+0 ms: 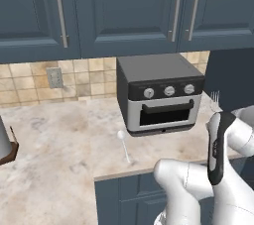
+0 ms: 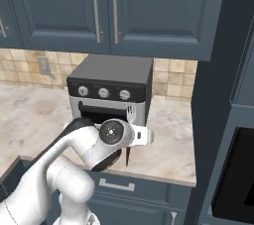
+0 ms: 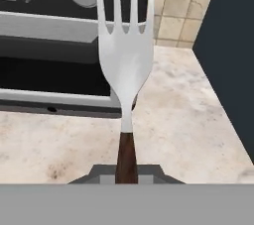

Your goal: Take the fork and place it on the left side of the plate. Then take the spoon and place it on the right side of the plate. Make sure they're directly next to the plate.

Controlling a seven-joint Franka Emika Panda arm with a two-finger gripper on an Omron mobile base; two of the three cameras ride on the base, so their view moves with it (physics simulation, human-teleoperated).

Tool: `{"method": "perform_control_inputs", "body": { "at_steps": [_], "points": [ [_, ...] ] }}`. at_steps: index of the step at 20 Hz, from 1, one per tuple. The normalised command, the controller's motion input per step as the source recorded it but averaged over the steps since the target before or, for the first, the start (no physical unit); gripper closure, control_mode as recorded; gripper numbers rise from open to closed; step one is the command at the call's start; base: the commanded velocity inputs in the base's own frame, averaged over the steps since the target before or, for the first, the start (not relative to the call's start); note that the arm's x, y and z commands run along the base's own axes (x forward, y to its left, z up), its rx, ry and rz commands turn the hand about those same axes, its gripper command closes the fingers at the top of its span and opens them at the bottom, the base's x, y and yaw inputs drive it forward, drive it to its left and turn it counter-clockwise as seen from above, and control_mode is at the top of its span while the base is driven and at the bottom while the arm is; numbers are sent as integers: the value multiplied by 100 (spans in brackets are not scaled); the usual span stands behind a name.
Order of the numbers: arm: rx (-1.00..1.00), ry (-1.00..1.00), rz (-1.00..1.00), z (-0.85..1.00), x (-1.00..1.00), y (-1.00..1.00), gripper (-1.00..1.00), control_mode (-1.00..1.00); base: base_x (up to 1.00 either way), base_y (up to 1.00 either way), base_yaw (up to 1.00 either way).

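Claw pinches dark brown handle end of slim silver four-tined fork. Fork lifted off beige marbled tabletop, long axis upright, across claw, tines pointing up in front of black-and-silver toaster oven. Slim whitish spoon lies on tabletop before oven, well apart. Plate's direction from claw: cannot tell.

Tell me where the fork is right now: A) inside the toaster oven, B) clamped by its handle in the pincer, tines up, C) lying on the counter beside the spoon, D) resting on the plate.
B: the pincer is shut on the fork by its dark handle, tines pointing up before the toaster oven; the spoon lies apart on the counter.
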Motion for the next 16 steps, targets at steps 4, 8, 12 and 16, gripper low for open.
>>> {"method": "perform_control_inputs", "body": {
  "at_steps": [4,8,12,16],
  "points": [
    [-6,0,0,98,-28,52,100,-100,0,0,0],
    [-5,0,0,87,-21,55,100,-100,0,0,0],
    [-5,1,0,73,-19,50,100,-100,0,0,0],
    [-5,0,1,62,-26,31,100,-100,0,0,0]
  ]
}}
